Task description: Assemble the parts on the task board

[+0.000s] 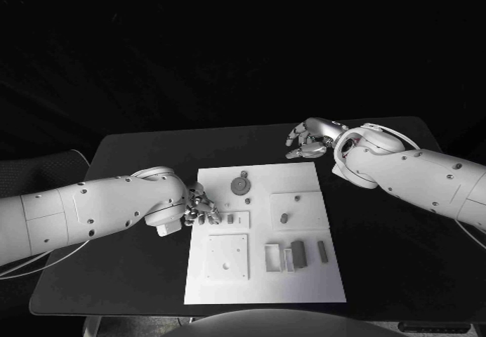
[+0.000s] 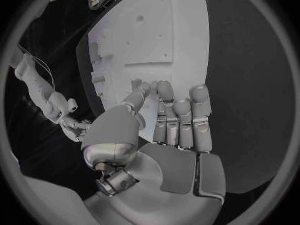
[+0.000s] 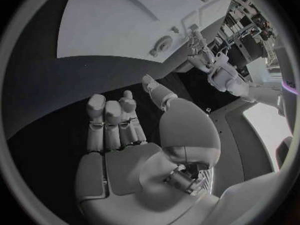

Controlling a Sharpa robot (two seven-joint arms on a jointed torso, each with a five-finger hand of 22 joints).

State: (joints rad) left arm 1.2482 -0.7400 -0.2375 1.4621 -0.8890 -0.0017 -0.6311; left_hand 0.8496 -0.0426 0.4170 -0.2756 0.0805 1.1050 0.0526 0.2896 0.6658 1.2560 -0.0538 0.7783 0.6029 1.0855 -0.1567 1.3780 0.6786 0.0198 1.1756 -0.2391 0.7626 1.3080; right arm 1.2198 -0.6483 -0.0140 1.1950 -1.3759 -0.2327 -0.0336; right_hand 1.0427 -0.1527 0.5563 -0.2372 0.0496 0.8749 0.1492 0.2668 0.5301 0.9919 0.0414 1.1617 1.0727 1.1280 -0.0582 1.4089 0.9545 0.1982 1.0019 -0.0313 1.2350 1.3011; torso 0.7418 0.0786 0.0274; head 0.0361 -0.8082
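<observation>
- task board (image 1: 304, 284): lying mid-table, grey parts (image 1: 298, 253) still sitting loose near its front edge; assembly appearing barely begun
- left hand (image 1: 199, 209): hovering at the board's left edge, fingers apart, holding nothing
- right hand (image 1: 312, 137): hanging beyond the far corner, loosely curled, gripping nothing

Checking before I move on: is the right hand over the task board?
No, in the head view the right hand hovers over bare black table beyond the task board's far right corner.
</observation>
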